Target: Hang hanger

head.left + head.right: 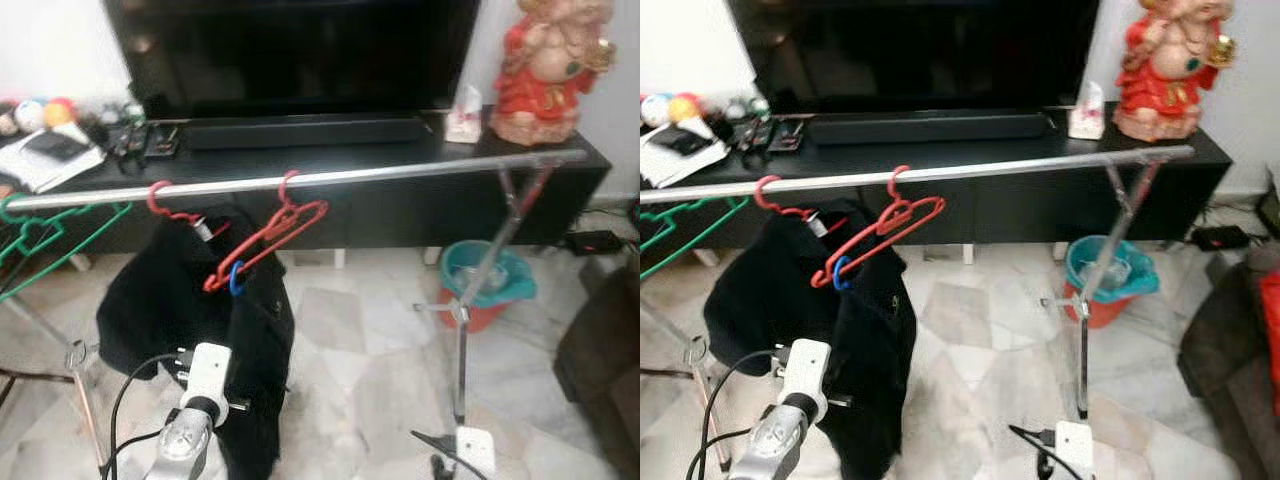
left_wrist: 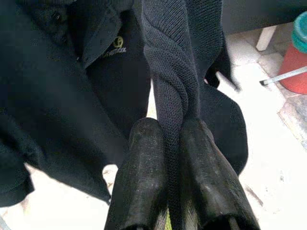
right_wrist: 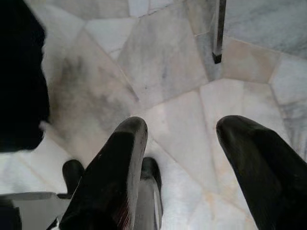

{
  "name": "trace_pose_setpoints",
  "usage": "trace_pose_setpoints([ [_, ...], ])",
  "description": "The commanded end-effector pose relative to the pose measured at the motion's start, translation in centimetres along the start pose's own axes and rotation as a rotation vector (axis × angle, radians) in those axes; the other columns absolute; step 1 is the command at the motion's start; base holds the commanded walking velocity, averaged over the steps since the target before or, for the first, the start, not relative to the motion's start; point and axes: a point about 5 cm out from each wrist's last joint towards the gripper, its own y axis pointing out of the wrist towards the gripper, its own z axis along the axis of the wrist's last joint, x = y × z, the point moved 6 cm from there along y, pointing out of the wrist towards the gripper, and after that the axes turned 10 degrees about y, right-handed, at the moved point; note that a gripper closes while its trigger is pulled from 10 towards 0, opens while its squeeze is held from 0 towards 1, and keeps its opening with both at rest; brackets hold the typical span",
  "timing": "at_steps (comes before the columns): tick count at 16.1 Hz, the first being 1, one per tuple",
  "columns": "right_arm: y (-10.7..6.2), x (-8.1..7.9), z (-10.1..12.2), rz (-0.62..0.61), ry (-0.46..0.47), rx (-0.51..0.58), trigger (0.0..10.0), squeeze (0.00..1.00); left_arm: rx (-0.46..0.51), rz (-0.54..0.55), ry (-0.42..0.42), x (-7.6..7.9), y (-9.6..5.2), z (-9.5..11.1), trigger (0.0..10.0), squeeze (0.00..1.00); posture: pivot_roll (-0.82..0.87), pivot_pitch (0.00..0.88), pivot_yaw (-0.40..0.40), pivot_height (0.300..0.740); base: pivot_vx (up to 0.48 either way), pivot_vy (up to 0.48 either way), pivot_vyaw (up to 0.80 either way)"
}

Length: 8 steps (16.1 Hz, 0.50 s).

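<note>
Rail [image 1: 300, 181]: a silver bar ran across the scene on a metal stand [image 1: 462, 310], in front of a low black worktop [image 1: 400, 160].

Red hanger [image 1: 270, 240]: hooked over the rail near its middle, tilted down toward the robot's left, with a small blue clip [image 1: 236, 280] at its lower end.

Second red hanger [image 1: 175, 212]: hooked on the rail to the left of the first, carrying a black garment [image 1: 180, 300] that drooped toward the marble floor [image 1: 360, 340].

Green hanger [image 1: 40, 235]: hung at the rail's far left end.

Left gripper [image 2: 173, 143]: jaws were clamped on a twisted strand of the black garment, seen close in the left wrist view; its arm rose from the lower edge, just in front of the cloth.

Right gripper [image 3: 184, 139]: jaws stood wide apart and held nothing, pointed down over the floor near the foot of the stand.

On the worktop: a television [image 1: 300, 50], a red and pink statue [image 1: 545, 65], a tissue pack [image 1: 464, 115].

Floor: a red bucket with a teal liner [image 1: 487, 283] stood behind the stand.
</note>
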Motion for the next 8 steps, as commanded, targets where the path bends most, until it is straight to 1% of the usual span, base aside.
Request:
trace_pose_setpoints([
  [1, -0.1, 0.1, -0.4, -0.002, 0.003, -0.013, 10.0, 0.00, 0.092, 0.022, 0.021, -0.6, 0.1, 1.9, 10.0, 0.00, -0.17, 0.000, 0.043, 0.740, 0.000, 0.000, 0.00],
  [3, -0.1, 0.1, -0.4, -0.003, 0.003, -0.013, 10.0, 0.00, 0.119, 0.018, 0.030, -0.5, 0.0, 2.4, 10.0, 0.00, -0.16, 0.000, 0.040, 0.740, 0.000, 0.000, 0.00],
  [4, -0.1, 0.1, -0.5, -0.001, 0.001, -0.015, 10.0, 0.00, 0.123, 0.006, 0.035, -0.1, -0.2, 2.4, 10.0, 0.00, -0.16, 0.000, 0.037, 0.740, 0.000, 0.000, 0.00],
  [5, -0.1, 0.1, -0.5, -0.001, -0.001, -0.016, 10.0, 0.00, 0.105, -0.008, 0.038, 0.2, -0.4, 1.9, 10.0, 0.00, -0.16, 0.000, 0.037, 0.740, 0.000, 0.000, 0.00],
  [7, -0.1, 0.1, -0.5, 0.000, -0.002, -0.017, 10.0, 0.00, 0.031, -0.039, 0.063, 0.8, -0.7, 0.2, 10.0, 0.00, -0.16, 0.000, 0.035, 0.740, 0.000, 0.000, 0.00],
  [8, -0.1, 0.2, -0.5, 0.000, -0.002, -0.017, 10.0, 0.00, 0.001, -0.043, 0.068, 0.9, -0.9, -0.4, 10.0, 0.00, -0.16, 0.000, 0.033, 0.740, 0.000, 0.000, 0.00],
])
